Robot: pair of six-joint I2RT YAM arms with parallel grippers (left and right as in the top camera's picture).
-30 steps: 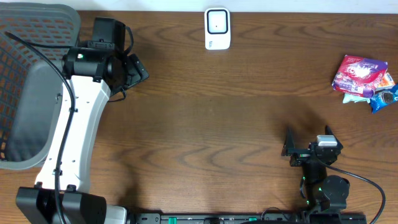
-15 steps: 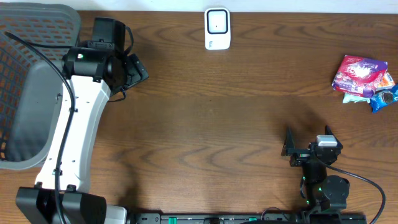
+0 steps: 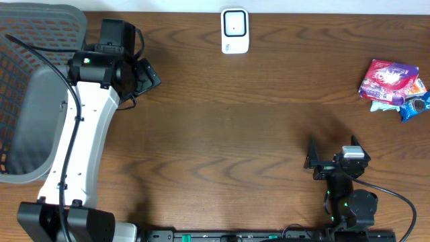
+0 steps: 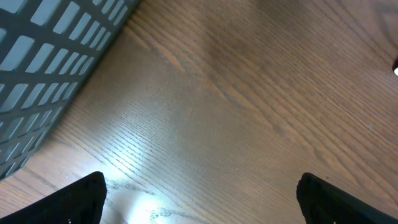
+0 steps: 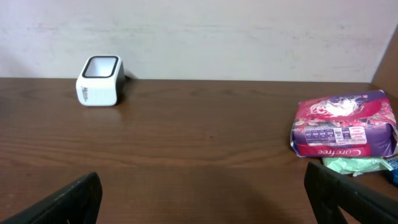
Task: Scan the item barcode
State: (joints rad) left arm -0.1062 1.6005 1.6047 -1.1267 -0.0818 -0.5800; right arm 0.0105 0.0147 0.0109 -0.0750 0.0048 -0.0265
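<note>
Overhead, a grey mesh plastic basket (image 3: 27, 87) is seen at the left edge of the brown wooden table (image 3: 228, 134), with the white left arm (image 3: 77, 148) stretched alongside it. The left gripper (image 3: 144, 75) is held over bare wood just beside the basket, its jaws spread wide and empty. A small white box-shaped barcode scanner (image 3: 235, 30) is set at the table's far edge, near the middle. The right gripper (image 3: 332, 151) is parked low at the near right, fingers likewise parted and holding nothing. At the far right, well apart from both grippers and from the scanner, a pink and purple pantyliner packet (image 3: 390, 79) is laid on the table, with a pale green packet (image 3: 384, 105) and a blue packet (image 3: 413, 106) tucked against it. From the right wrist view, the pantyliner packet is shown label-side towards the camera.
</note>
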